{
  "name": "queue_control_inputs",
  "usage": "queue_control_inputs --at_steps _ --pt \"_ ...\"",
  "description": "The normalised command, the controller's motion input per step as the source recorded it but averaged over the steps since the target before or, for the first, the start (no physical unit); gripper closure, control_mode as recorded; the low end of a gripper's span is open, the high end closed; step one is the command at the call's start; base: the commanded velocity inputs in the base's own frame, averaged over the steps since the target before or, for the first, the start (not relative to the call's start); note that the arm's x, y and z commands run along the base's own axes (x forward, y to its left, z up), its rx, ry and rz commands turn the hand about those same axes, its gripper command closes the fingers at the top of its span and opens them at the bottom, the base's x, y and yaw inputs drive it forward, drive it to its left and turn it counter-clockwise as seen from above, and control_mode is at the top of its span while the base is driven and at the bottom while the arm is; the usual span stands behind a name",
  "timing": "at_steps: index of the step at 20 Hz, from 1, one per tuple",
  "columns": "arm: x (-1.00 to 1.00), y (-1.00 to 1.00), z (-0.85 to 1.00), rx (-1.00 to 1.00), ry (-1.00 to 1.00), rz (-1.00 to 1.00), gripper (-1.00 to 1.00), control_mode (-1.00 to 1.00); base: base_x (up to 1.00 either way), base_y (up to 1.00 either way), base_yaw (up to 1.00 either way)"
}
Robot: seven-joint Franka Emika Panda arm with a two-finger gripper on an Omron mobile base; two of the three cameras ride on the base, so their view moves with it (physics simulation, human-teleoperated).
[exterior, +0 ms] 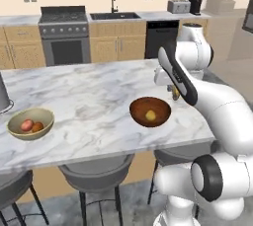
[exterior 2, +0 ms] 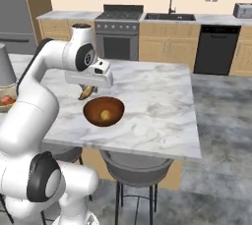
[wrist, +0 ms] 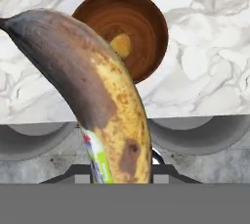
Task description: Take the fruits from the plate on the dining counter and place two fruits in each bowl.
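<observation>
Pinching the banana in my claw, I held it above the tabletop, just beside the dark reddish-brown bowl, which contained the yellow-green fruit. The tan-yellow bowl, well apart, contained the red fruit and orange fruit, touching.

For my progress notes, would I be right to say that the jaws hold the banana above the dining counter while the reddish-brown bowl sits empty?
Not quite: the reddish-brown bowl is not empty; it already holds the yellow-green fruit, as the left base view shows. The rest stands: the gripper holds the banana above the dining counter.
</observation>
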Motion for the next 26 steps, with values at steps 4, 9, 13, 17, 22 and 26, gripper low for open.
queue_control_inputs --at_steps 4,9,13,17,22,26 --pt "0.00 0.00 0.00 0.00 0.00 0.00 1.00 1.00 0.07 -0.91 0.00" --pt "0.00 0.00 0.00 0.00 0.00 0.00 1.00 1.00 0.17 -0.07 0.00" --pt "0.00 0.00 0.00 0.00 0.00 0.00 1.00 1.00 0.00 0.78 0.00" --pt "0.00 0.00 0.00 0.00 0.00 0.00 1.00 1.00 0.01 0.67 0.00" --pt "0.00 0.00 0.00 0.00 0.00 0.00 1.00 1.00 0.30 0.03 0.00" --pt "0.00 0.00 0.00 0.00 0.00 0.00 1.00 1.00 0.42 -0.01 0.00"
